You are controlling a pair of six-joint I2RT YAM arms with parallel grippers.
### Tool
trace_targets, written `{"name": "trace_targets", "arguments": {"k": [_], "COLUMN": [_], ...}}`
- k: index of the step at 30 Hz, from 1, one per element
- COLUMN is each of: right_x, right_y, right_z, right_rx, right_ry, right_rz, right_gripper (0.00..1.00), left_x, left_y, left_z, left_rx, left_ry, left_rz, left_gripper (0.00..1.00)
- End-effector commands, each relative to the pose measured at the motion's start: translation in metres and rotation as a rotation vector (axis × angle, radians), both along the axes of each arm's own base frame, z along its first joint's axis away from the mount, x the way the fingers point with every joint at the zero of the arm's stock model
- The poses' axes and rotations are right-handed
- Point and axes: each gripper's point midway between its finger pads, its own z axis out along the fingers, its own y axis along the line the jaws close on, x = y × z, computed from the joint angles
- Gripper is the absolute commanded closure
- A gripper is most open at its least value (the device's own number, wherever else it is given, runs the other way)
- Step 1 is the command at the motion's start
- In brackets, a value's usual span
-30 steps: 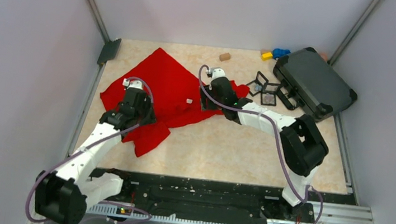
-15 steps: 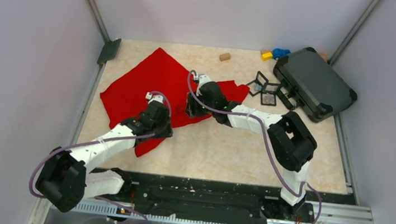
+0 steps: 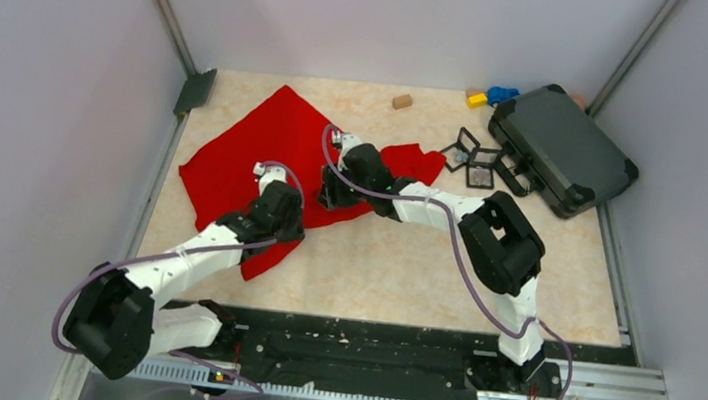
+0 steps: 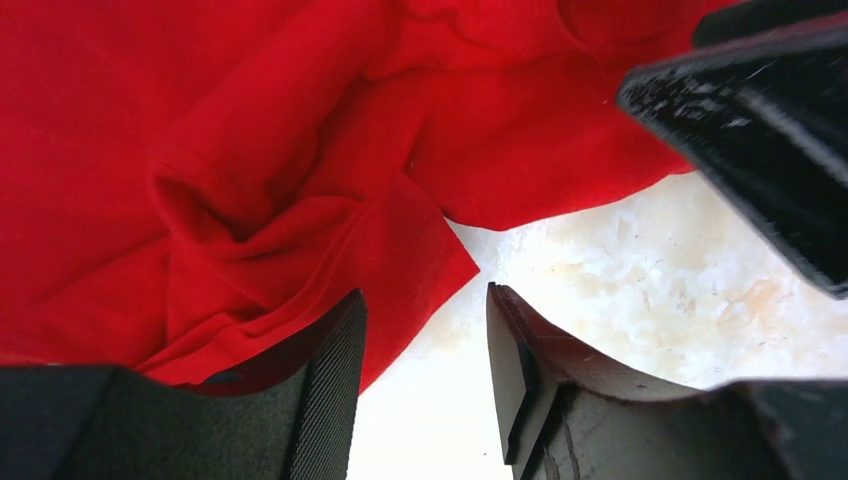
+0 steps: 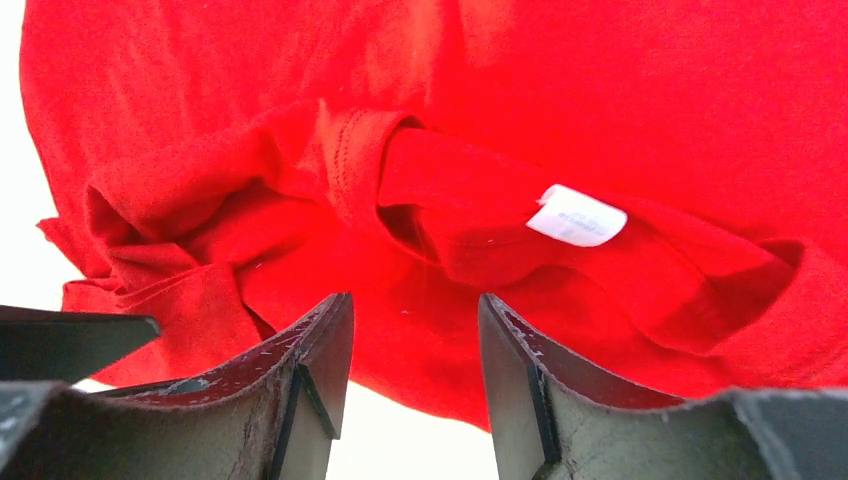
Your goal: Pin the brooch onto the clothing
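The red clothing lies crumpled on the far left of the table. Its small white tag shows in the right wrist view, among folds near the collar. My left gripper is open and empty, low over the garment's near edge, with bare table between its fingertips. My right gripper is open and empty over the garment's near-right edge, close to the left one. The right gripper's fingers show in the left wrist view. No brooch shows in any view.
A black case lies at the far right, with black wire frames beside it. A brown block, a yellow block and a blue one sit along the back. A dark bracket is at the far left corner.
My left gripper has moved right and nearer, from over the garment's left part to its near edge. My right gripper has moved left over the garment, towards the left one.
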Motion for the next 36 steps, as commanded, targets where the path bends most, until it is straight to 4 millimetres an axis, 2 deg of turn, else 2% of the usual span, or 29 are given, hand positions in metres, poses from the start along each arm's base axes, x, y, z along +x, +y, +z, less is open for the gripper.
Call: {"name": "trace_targets", "arguments": {"k": [1, 4, 7, 16, 25, 31, 34, 36], "right_x": [-0.007, -0.012, -0.013, -0.003, 0.010, 0.016, 0.017, 0.019], "right_y": [0.027, 0.030, 0.032, 0.037, 0.038, 0.042, 0.044, 0.044], "right_z": [0.019, 0.016, 0.013, -0.001, -0.018, -0.026, -0.025, -0.021], "right_rx": [0.066, 0.064, 0.059, 0.013, -0.040, -0.048, -0.046, -0.037], "right_ry": [-0.019, -0.014, -0.015, -0.032, -0.046, -0.040, -0.041, -0.047], "right_rz": [0.048, 0.056, 0.059, 0.049, 0.022, 0.013, 0.008, 0.000], "right_gripper": [0.49, 0.47, 0.46, 0.43, 0.42, 0.46, 0.54, 0.58], "left_x": [-0.002, -0.007, -0.011, -0.003, 0.008, 0.013, 0.014, 0.015], "left_y": [0.017, 0.030, 0.037, 0.037, 0.041, 0.040, 0.039, 0.039], "left_z": [0.019, 0.022, 0.017, 0.006, 0.009, 0.009, 0.007, 0.006], "left_rx": [0.042, 0.097, 0.130, 0.144, 0.164, 0.162, 0.159, 0.158], "left_ry": [-0.057, -0.045, -0.029, -0.003, -0.018, -0.018, -0.018, -0.015], "left_rz": [0.059, 0.082, 0.083, 0.087, 0.102, 0.098, 0.090, 0.090], "left_gripper": [0.47, 0.44, 0.40, 0.37, 0.38, 0.44, 0.56, 0.60]}}
